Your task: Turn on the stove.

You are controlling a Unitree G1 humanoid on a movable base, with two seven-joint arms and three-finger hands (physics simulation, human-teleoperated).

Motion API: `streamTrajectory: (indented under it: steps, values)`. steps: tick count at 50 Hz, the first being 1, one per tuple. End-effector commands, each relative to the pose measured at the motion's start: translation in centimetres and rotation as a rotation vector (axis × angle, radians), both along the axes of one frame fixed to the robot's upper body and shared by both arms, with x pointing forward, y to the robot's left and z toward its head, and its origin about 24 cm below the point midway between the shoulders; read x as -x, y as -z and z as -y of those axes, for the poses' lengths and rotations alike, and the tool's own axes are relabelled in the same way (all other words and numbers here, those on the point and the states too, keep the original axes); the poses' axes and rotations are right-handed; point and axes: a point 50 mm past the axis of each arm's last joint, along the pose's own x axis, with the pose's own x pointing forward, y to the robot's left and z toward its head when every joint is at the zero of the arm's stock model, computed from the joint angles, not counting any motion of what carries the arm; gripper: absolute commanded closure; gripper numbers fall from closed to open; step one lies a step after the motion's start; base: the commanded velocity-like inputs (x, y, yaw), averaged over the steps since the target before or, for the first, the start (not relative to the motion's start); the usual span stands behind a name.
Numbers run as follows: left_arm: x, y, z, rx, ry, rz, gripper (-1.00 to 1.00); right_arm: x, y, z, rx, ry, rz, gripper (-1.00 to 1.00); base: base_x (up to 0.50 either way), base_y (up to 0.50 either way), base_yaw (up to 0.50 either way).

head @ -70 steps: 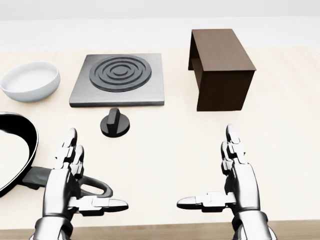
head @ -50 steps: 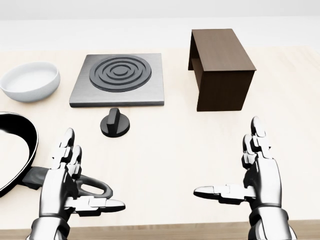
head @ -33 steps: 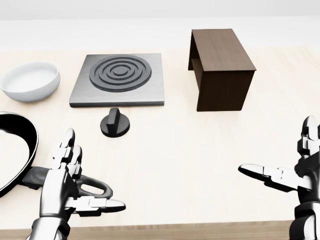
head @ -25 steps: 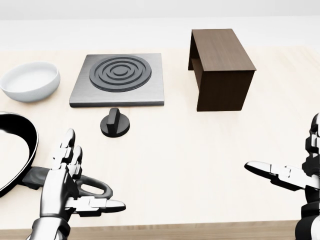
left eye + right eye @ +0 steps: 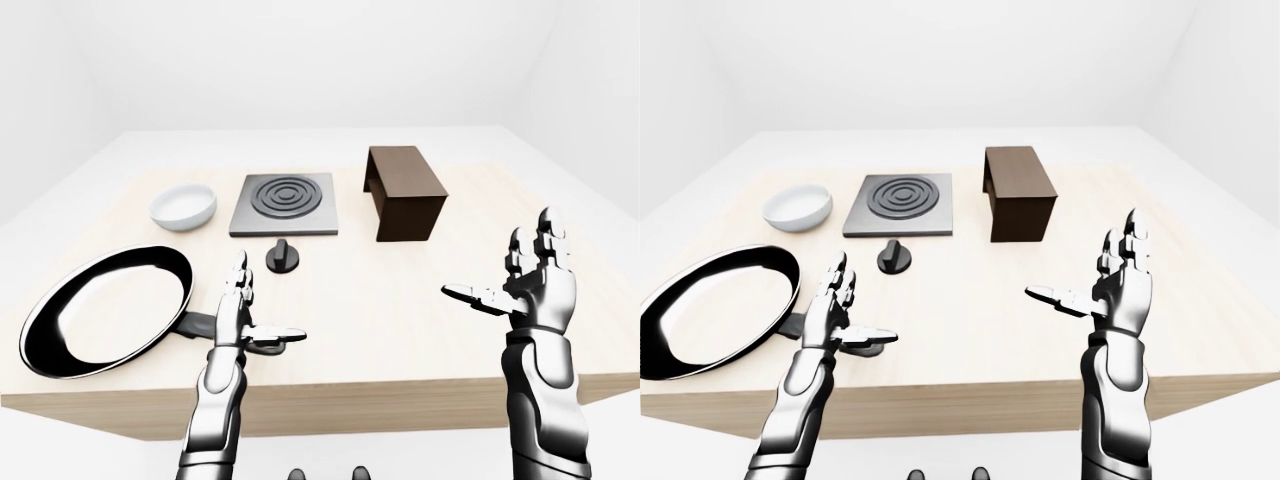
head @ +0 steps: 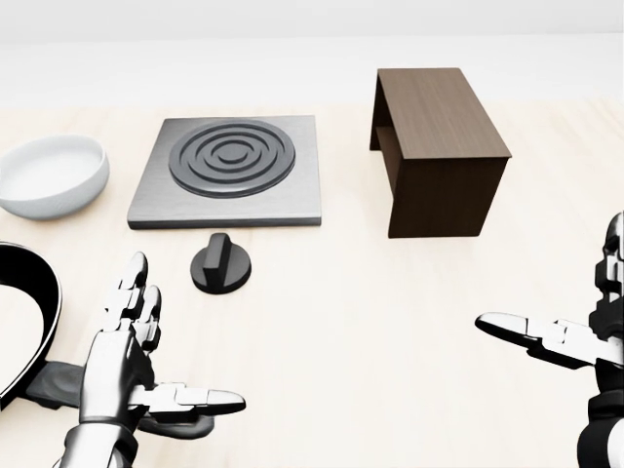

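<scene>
On the table (image 5: 400,320) there is one stove plate (image 6: 227,169), one black knob (image 6: 220,264), one white bowl (image 6: 51,174), one black frying pan (image 5: 105,310) and one brown wooden box (image 6: 439,146). Two robot hands are visible, the left hand (image 6: 125,351) and the right hand (image 5: 535,285).

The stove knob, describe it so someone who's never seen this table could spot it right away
On the pale wooden table, find the grey square stove plate with dark concentric rings. Just below its lower edge in the head view sits the knob, apart from the plate. It is a small black round disc with a raised ridge across its top, far smaller than the frying pan and the white bowl.
</scene>
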Motion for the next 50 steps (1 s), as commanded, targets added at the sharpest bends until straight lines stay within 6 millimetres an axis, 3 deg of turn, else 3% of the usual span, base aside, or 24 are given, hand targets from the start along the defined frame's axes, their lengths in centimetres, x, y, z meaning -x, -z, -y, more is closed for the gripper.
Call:
streamTrajectory:
  steps: [1,38,50]
  values:
    - [0.0,0.2,0.1,-0.001,0.002,-0.002,-1.0,0.0,0.0,-0.1,0.001,-0.013,0.003,-1.0,0.29,0.0,0.0]
    - [0.1,0.3,0.1,-0.003,0.004,-0.005,-1.0,0.1,0.1,0.0,-0.004,-0.02,0.001,-1.0,0.3,0.0,0.0]
    - [-0.2,1.3,0.4,-0.01,0.01,-0.02,-1.0,0.2,0.1,0.1,-0.025,-0.014,0.009,-1.0,0.3,0.0,0.0]
